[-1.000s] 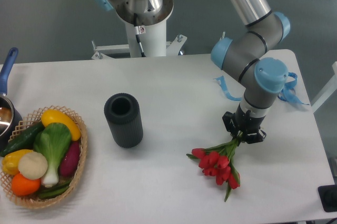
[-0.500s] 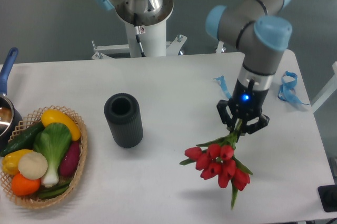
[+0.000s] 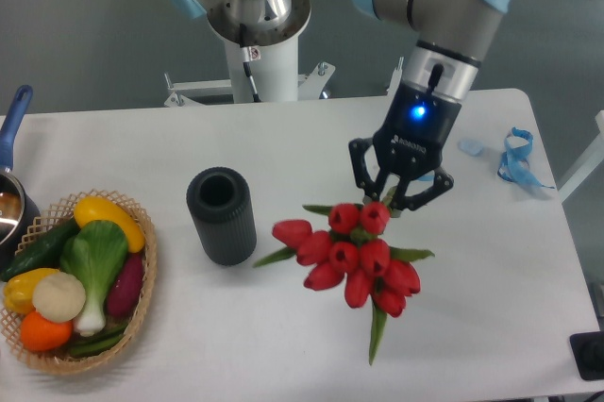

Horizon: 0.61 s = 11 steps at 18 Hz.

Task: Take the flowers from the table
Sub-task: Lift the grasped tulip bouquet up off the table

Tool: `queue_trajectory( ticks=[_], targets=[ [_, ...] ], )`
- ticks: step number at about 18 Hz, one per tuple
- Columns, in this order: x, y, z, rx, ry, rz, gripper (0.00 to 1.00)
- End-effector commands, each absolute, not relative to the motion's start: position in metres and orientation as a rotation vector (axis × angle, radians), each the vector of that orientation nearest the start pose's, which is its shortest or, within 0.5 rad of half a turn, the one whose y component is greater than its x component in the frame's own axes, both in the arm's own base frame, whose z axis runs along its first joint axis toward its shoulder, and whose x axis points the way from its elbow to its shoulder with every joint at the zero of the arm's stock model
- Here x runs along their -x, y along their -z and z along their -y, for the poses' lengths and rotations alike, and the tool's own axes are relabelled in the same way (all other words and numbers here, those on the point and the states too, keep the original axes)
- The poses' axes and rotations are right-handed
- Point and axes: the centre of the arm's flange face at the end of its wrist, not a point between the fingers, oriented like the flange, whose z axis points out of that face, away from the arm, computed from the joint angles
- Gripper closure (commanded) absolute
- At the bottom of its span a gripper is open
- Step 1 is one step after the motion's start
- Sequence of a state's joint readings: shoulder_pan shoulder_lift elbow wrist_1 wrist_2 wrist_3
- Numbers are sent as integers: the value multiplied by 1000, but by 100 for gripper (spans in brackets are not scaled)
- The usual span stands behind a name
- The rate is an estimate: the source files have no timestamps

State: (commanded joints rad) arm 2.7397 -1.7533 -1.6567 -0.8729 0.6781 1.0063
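Hanging below pincer [image 3: 397,196] | flowers [image 3: 354,256] gripped by stems | above table [image 3: 283,147]

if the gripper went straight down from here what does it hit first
The gripper points down at a slant with the flowers clamped in it, so the tulip heads would likely meet the white table first. Depth is hard to judge from this single view.
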Motion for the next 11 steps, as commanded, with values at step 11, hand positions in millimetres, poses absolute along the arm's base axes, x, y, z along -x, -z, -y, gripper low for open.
queue_trajectory(
  ticks=[11],
  targets=[
    [450,-464,-413,2172,47,-43,80]
  ],
)
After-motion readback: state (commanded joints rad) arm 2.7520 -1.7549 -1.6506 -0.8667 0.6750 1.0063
